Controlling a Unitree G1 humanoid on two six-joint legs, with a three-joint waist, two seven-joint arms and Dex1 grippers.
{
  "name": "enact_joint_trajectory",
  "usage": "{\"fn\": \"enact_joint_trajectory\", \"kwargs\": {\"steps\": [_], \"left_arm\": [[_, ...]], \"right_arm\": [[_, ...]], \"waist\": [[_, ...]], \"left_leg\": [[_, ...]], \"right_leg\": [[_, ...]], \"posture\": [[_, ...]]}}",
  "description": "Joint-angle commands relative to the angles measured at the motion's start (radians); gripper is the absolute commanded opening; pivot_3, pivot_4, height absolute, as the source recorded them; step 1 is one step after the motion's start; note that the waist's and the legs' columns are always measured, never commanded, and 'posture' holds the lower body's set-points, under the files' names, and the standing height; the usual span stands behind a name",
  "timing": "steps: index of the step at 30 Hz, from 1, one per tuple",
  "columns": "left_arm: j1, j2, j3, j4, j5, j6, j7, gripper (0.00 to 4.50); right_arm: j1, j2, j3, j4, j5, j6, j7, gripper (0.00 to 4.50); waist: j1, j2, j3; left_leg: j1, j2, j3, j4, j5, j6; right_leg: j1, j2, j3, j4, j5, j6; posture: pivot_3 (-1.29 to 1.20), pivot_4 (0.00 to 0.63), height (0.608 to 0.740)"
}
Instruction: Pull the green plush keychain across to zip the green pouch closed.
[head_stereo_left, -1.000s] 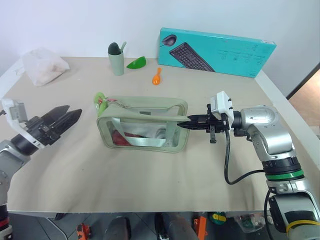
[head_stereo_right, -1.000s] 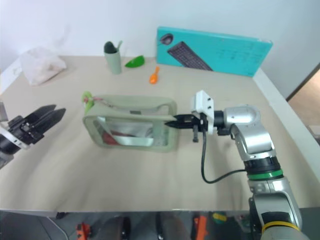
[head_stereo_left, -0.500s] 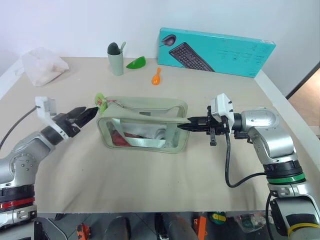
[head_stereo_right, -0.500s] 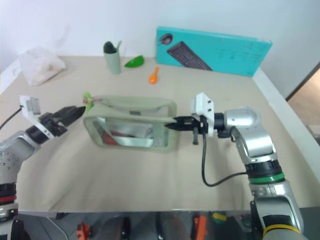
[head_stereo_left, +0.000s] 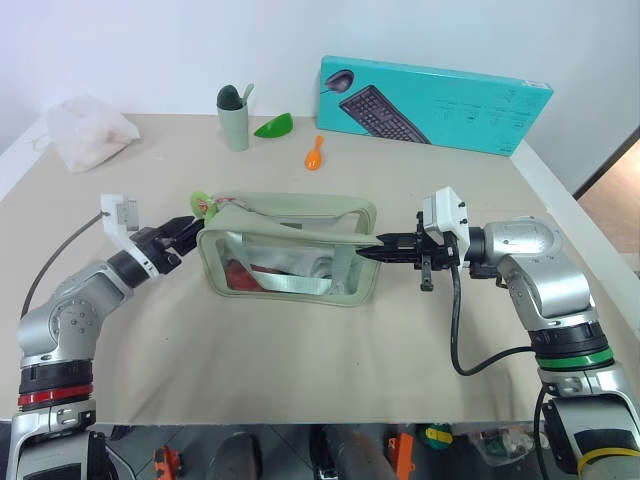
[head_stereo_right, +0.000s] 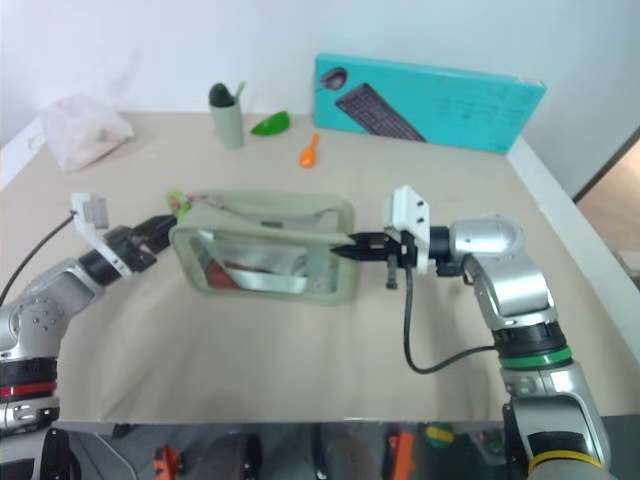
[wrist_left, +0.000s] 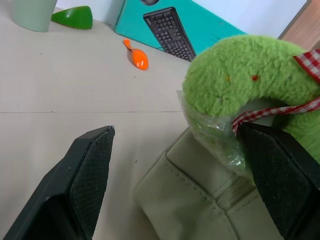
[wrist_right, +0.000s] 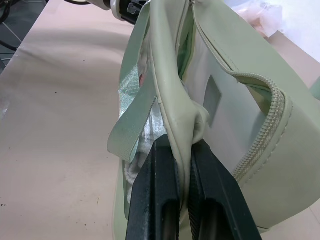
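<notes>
Left gripper (head_stereo_left: 188, 229) sits at the left of centre in the left eye view, at the pouch's left end, with its two fingers spread. In the left wrist view one finger (wrist_left: 80, 185) stands over bare table, apart from the keychain, and the other finger (wrist_left: 282, 180) lies against the keychain's underside; the jaws are not closed on it.

Right gripper (head_stereo_left: 366, 251) sits right of centre in the left eye view, pointing toward frame left. Its fingers (wrist_right: 157, 200) are pressed together on a fold of fabric at the pouch's right end, as the right wrist view shows.

Pouch (head_stereo_left: 288, 250) stands at the centre of the table (head_stereo_left: 300, 350), its clear front panel facing the lower edge of the frame. Its zipper is open along the top; the right wrist view shows the mouth gaping.

Keychain (head_stereo_left: 203, 205) sits at the pouch's upper left corner, just beside the left gripper. In the left wrist view it is a fuzzy green ring with a red-checked ribbon.

Along the top of the left eye view stand:
- keyboard box (head_stereo_left: 432, 103), upper right;
- orange spoon (head_stereo_left: 313, 153), upper centre;
- green leaf piece (head_stereo_left: 273, 125);
- cup (head_stereo_left: 233, 118);
- white bag (head_stereo_left: 88, 130), upper left.
</notes>
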Motion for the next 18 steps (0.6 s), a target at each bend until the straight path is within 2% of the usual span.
{"fn": "enact_joint_trajectory", "kwargs": {"steps": [1,4,12,13,18], "left_arm": [[-0.032,-0.001,0.025,-0.029,-0.020,0.005,-0.005,3.87],[-0.027,-0.011,0.027,-0.064,-0.048,0.024,-0.004,3.01],[-0.019,-0.023,0.034,-0.094,-0.059,0.028,0.003,0.24],[-0.022,-0.025,0.035,-0.095,-0.060,0.026,0.003,0.04],[-0.063,-0.034,0.044,-0.122,-0.056,-0.018,0.006,0.04]], "right_arm": [[-0.003,-0.009,-0.019,-0.032,0.012,-0.011,0.002,0.00],[-0.010,-0.007,-0.015,-0.021,0.006,-0.017,0.001,0.00],[-0.011,-0.006,-0.012,-0.019,0.005,-0.023,0.003,0.00],[-0.011,-0.006,-0.012,-0.018,0.004,-0.025,0.004,0.00],[-0.012,-0.006,-0.008,-0.013,0.001,-0.030,0.006,0.00]], "waist": [[0.000,0.000,0.000],[0.000,0.000,0.000],[0.000,0.000,0.000],[0.000,0.000,0.000],[0.001,0.000,0.000]], "left_leg": [[0.000,0.000,0.000,0.000,0.000,0.000],[0.000,0.000,0.000,0.000,0.000,0.000],[0.000,0.000,0.000,0.000,0.000,0.000],[0.000,0.000,0.000,0.000,0.000,0.000],[0.000,-0.001,0.000,0.000,0.000,0.000]], "right_leg": [[0.000,0.000,0.000,0.000,0.000,0.000],[0.000,0.000,0.000,0.000,0.000,0.000],[0.000,0.000,0.000,0.000,0.000,0.000],[0.000,0.000,0.000,0.000,0.000,0.000],[0.000,-0.001,0.000,0.000,0.000,0.000]], "posture": [[0.00,0.150,0.740],[0.00,0.150,0.740],[0.00,0.150,0.740],[0.00,0.150,0.740],[0.00,0.150,0.740]]}}
